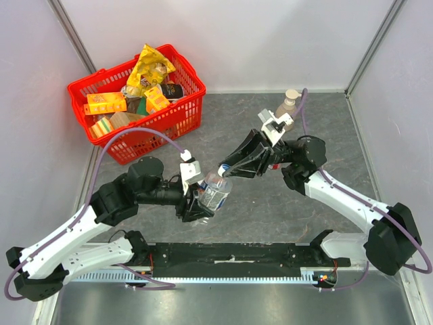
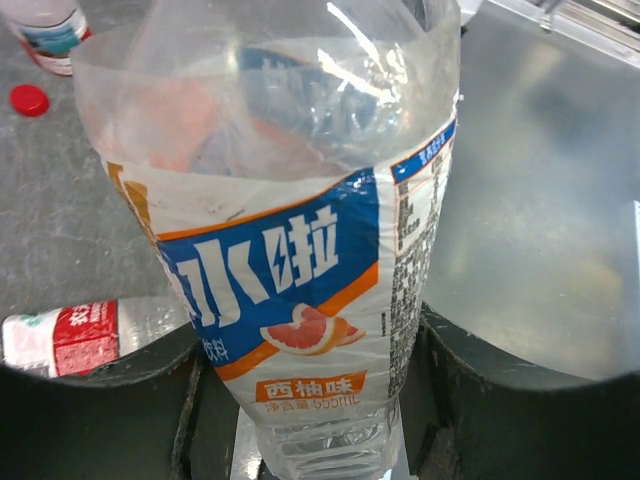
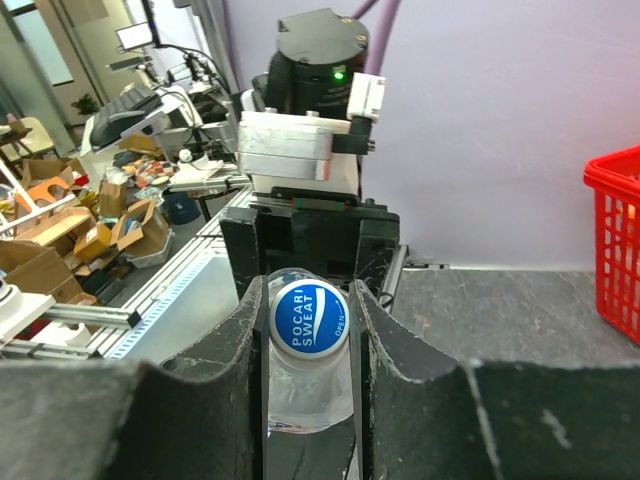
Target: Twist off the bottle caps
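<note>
**Inspector:** Status of the caps?

**Assessor:** One red cap (image 2: 29, 99) lies loose, upper left of the left wrist view. The left gripper (image 1: 197, 208) clamps the bottle (image 1: 215, 191) mid-frame. The right gripper (image 1: 226, 169) is closed on its blue cap (image 3: 311, 318), judged not yet off. The second bottle (image 2: 52, 28) and third bottle (image 2: 75, 338) (necks unseen) cannot be judged.

**Inspector:** Surface, room?

**Assessor:** Grey mottled table (image 1: 270, 210), pale walls (image 1: 237, 40), red basket (image 1: 159, 125) upper left.

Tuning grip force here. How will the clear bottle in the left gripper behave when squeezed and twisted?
Likely soft: the bottle has thin, creased clear walls, so it may dent. It looks near empty, so probably light. Its glossy label may slip in the left gripper if the right gripper twists the blue cap.
</note>
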You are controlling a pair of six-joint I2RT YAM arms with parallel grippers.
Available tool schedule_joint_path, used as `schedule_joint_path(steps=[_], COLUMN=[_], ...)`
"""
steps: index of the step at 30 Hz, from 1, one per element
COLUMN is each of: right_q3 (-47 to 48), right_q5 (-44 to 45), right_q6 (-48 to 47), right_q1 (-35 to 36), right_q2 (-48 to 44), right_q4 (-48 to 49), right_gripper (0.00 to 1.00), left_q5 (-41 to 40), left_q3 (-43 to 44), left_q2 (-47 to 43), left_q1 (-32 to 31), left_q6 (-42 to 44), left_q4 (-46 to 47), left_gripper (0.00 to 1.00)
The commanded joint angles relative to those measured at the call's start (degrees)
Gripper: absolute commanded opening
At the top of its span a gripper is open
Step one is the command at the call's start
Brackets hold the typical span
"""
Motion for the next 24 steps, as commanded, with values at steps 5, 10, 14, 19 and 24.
schedule_joint_path(steps=[5, 10, 14, 19, 24], right_q3=[-2.6, -2.4, -1.6, -0.5, 0.2], right_q5=[-3.5, -3.8, -3.3, -1.5, 1.4], right_q6=[6.4, 15.5, 16.5, 13.3, 3.2], right_q1=[0.6, 0.6, 0.6, 0.6, 0.5], right_q2=[1.4, 4.0, 5.2, 5.0, 1.9], right_q4=[17.6, 31.6, 31.4, 23.6, 8.2], right_gripper=[0.0, 0.0, 0.0, 0.22, 0.73], left_q5=[13.1, 13.2, 12.6, 10.6, 7.8], left_q3=[2.4, 1.7, 1.1, 0.5, -0.2], left_q2=[-0.4, -0.8, -0.8, -0.7, -0.8], left_q1=[-1.0, -1.0, -1.0, -1.0, -1.0], left_q6=[0.4, 0.5, 0.5, 0.9, 1.6], left_q4=[9.8, 10.1, 9.9, 9.1, 7.7], left_gripper=[0.15, 0.14, 0.14, 0.13, 0.12])
